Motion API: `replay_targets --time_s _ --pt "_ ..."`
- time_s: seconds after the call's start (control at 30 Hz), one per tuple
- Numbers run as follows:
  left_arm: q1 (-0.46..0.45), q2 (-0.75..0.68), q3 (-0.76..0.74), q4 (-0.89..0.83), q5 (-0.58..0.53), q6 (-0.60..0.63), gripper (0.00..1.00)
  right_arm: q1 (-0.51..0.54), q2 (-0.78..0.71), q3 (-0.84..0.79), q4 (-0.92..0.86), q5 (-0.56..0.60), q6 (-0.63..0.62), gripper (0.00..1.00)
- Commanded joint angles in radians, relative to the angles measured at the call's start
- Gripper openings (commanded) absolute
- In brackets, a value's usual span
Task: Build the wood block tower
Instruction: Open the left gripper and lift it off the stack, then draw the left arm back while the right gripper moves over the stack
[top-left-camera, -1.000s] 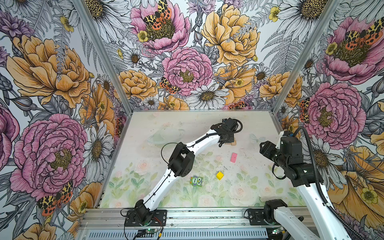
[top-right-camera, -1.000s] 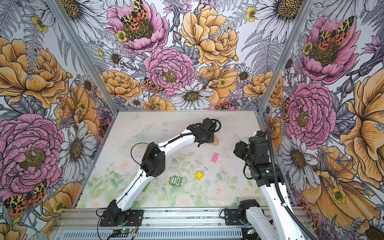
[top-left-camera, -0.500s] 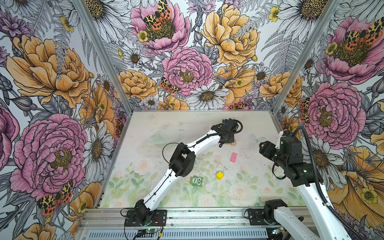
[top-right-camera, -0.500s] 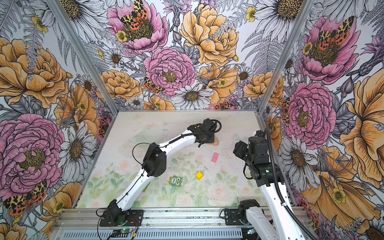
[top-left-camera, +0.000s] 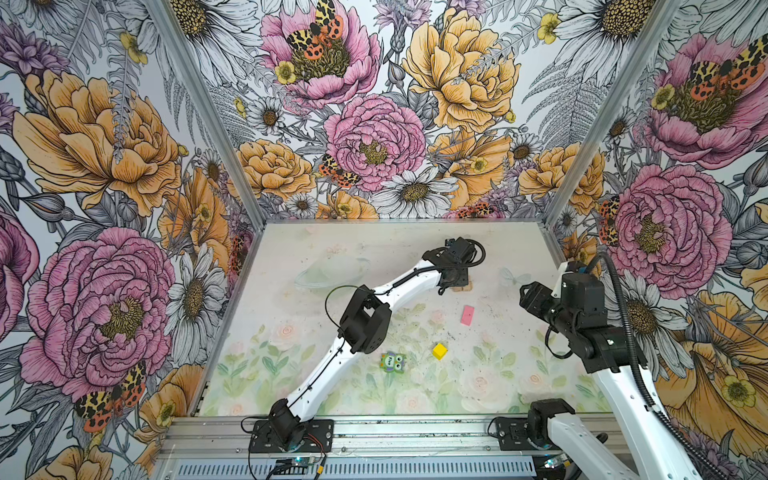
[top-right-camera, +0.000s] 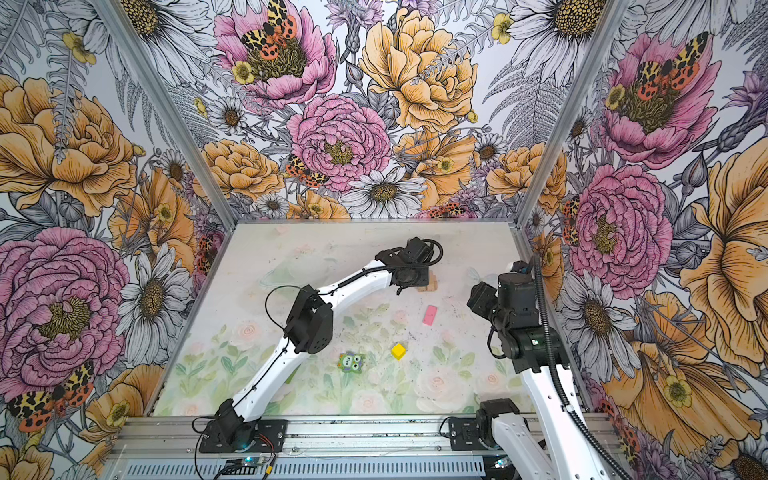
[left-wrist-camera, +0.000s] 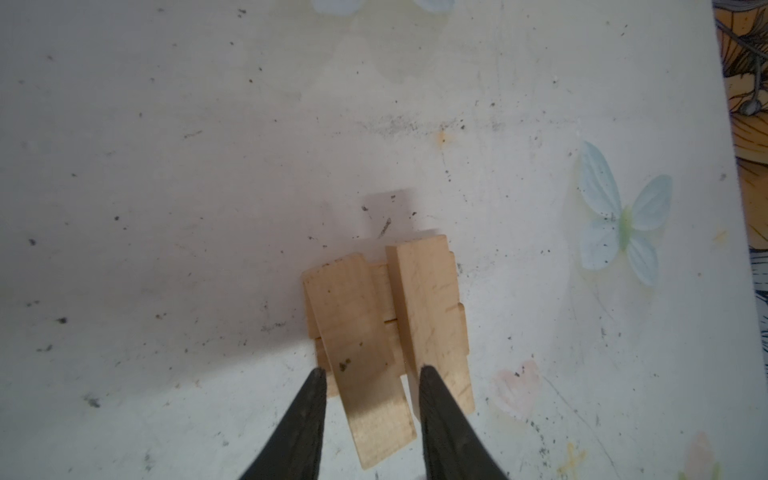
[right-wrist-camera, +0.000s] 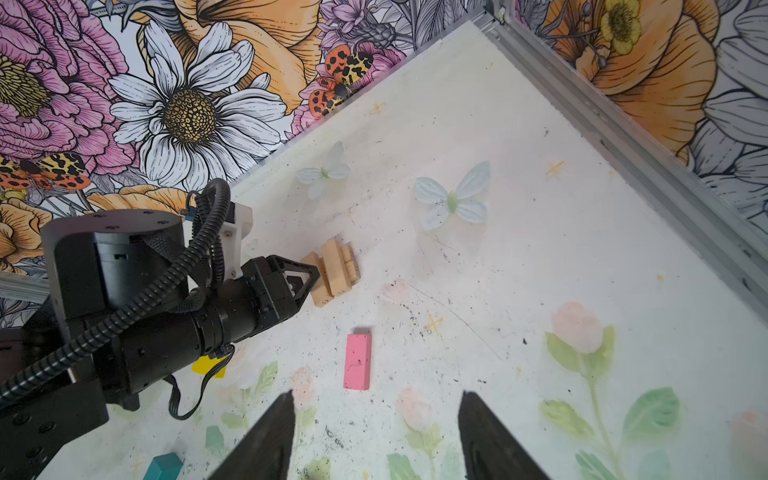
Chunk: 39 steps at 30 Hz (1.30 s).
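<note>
Smooth rectangular tan bars (left-wrist-camera: 432, 307) lie stacked crosswise; left end effector (left-wrist-camera: 370, 369) straddles 1, jaws slightly parted. Right end effector (right-wrist-camera: 376, 395) gapes empty above scuffed table (right-wrist-camera: 540, 270).

The plain tan wooden bars (left-wrist-camera: 357, 324), pink rectangular wooden block (right-wrist-camera: 357, 361), yellow wooden cube (top-left-camera: 439, 351) and teal wooden block (right-wrist-camera: 164, 465) are solid-coloured; the green wooden block (top-left-camera: 392, 360) bears an owl print. The cream tabletop (top-left-camera: 374, 245) shows faded pastel flowers.

A robot lab test cell: 3 walls (top-left-camera: 374, 124) papered with huge flowers and moths box in a pale floral surface (top-left-camera: 332, 249). A left arm (top-left-camera: 316, 374) and right arm (top-left-camera: 623, 386) are mounted on an aluminium rail (top-left-camera: 415, 432) along the bottom of the frame.
</note>
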Motion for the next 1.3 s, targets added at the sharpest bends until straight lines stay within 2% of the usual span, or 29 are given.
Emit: replay_targets --time_s 0.0,0.17,0.3,0.37,0.43,0.47,0.5,0.63,0.7,0.9,1.27 --pt "0.002 -0.009 0.013 0.008 -0.005 -0.015 0.41 -0.007 -0.007 0.002 -0.007 -0.001 -0.019 0.65" --pt "0.003 -0.045 -0.001 0.008 -0.016 -0.001 0.44 -0.011 -0.009 0.003 -0.01 -0.003 -0.029 0.65" --pt "0.01 -0.135 -0.067 0.01 -0.061 0.028 0.47 -0.018 -0.002 0.009 -0.015 -0.015 -0.054 0.68" --pt "0.015 -0.197 -0.118 0.01 -0.095 0.047 0.5 -0.02 0.008 0.015 -0.016 -0.022 -0.069 0.75" --pt "0.015 -0.269 -0.178 0.013 -0.144 0.079 0.57 -0.02 0.026 0.029 -0.022 -0.024 -0.089 0.78" --pt "0.015 -0.308 -0.207 0.014 -0.169 0.097 0.6 -0.021 0.037 0.035 -0.024 -0.019 -0.098 0.98" --pt "0.016 -0.348 -0.239 0.02 -0.189 0.113 0.61 -0.019 0.055 0.041 -0.022 -0.019 -0.112 1.0" --pt "0.035 -0.521 -0.414 0.078 -0.206 0.148 0.74 -0.011 0.16 0.082 -0.021 -0.044 -0.155 1.0" --pt "0.056 -0.636 -0.552 0.151 -0.18 0.154 0.83 0.009 0.215 0.104 -0.01 -0.04 -0.152 1.0" --pt "0.115 -0.983 -0.991 0.378 -0.133 0.178 0.93 0.129 0.37 0.185 0.018 0.045 -0.131 0.98" --pt "0.122 -1.299 -1.409 0.415 -0.207 0.178 0.96 0.176 0.792 0.423 0.036 0.056 -0.158 0.98"
